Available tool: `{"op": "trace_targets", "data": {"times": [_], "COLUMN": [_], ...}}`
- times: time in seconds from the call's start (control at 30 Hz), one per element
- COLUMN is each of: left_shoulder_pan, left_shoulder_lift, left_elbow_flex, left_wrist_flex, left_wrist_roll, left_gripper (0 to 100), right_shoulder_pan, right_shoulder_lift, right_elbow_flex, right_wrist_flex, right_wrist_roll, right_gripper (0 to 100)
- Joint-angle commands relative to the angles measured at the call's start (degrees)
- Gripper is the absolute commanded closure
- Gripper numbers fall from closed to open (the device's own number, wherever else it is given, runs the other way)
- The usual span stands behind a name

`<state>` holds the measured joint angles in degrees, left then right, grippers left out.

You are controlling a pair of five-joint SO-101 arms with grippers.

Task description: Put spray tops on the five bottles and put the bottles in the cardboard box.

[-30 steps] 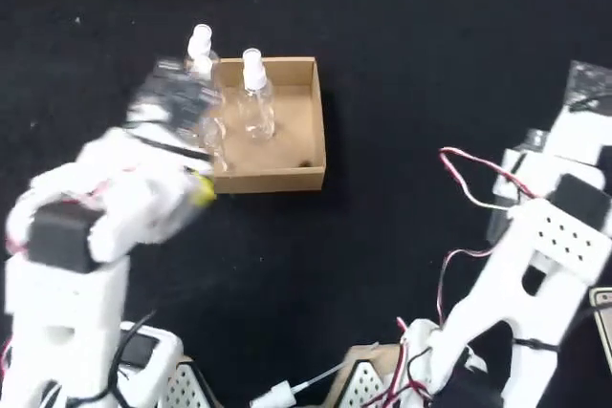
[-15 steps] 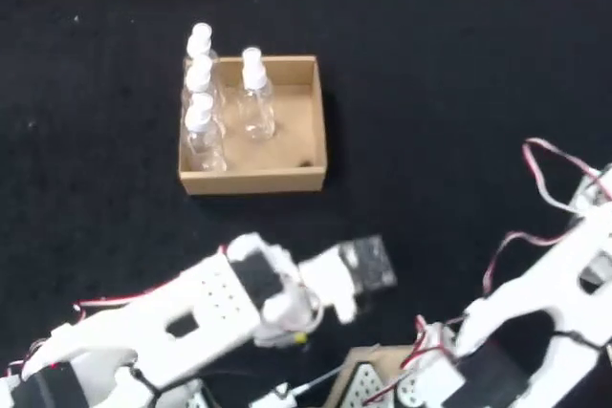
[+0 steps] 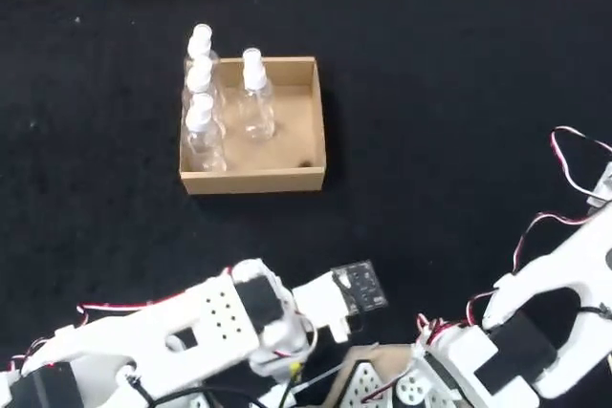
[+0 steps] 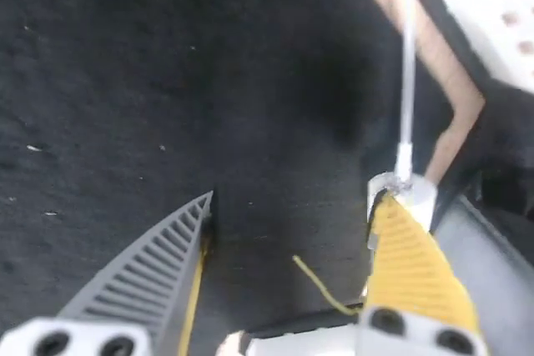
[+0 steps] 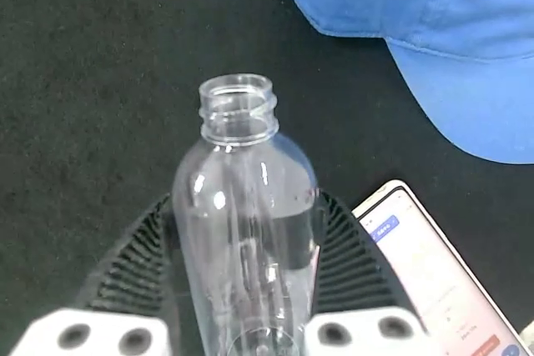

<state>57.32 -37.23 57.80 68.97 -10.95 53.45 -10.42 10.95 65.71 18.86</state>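
Upper left of the overhead view, on a black cloth-covered table (image 3: pixel 449 93), an open brown cardboard box (image 3: pixel 253 182) holds four clear plastic bottles (image 3: pixel 254 102) standing upright, each capped with a white sprayer. At lower left the white left arm lies low by the frame's bottom edge. Its wrist camera shows the left gripper (image 4: pixel 292 202) with jaws spread wide over bare cloth, and a loose spray top (image 4: pixel 402 177), white with a thin dip tube, touching one yellow-padded tip. At lower right, the right gripper (image 5: pixel 244 206) clamps a fifth clear bottle (image 5: pixel 242 164), its neck uncapped, near a blue fabric cap (image 5: pixel 417 31) and a smartphone (image 5: pixel 434 273). Four bottles look finished; the fifth needs its top, then boxing. The bottles carry no labels, and the phone's screen text is too small to read.
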Motion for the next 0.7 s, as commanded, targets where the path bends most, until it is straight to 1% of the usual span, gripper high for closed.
{"op": "trace_targets", "data": {"times": [0.0, 0.1, 0.2, 0.33, 0.57, 0.67], "left_shoulder_pan": [6.64, 11.30, 13.85, 14.02, 13.93, 13.93], "left_shoulder_lift": [-1.85, -1.76, -1.49, -1.23, -1.41, -1.76], "left_elbow_flex": [-2.33, -0.84, 0.31, 3.03, 10.59, 10.86], "left_wrist_flex": [0.44, 0.00, 0.00, -0.70, -9.14, -9.67], "left_wrist_roll": [5.80, 6.24, 6.42, 6.15, 6.07, 6.07], "left_gripper": [72, 72, 72, 72, 72, 73], "right_shoulder_pan": [0.44, -0.62, -1.23, -1.58, -1.58, -1.41], "right_shoulder_lift": [-0.40, -0.40, -0.40, -0.40, -0.48, -0.48], "right_elbow_flex": [-3.82, -3.82, -3.82, -3.82, -3.82, -3.82], "right_wrist_flex": [-1.05, -0.97, -0.97, -0.79, -0.79, -0.79], "right_wrist_roll": [0.44, 0.44, 0.35, 0.18, 0.35, 0.35], "right_gripper": [98.8, 98.8, 98.8, 98.8, 98.8, 98.8]}}
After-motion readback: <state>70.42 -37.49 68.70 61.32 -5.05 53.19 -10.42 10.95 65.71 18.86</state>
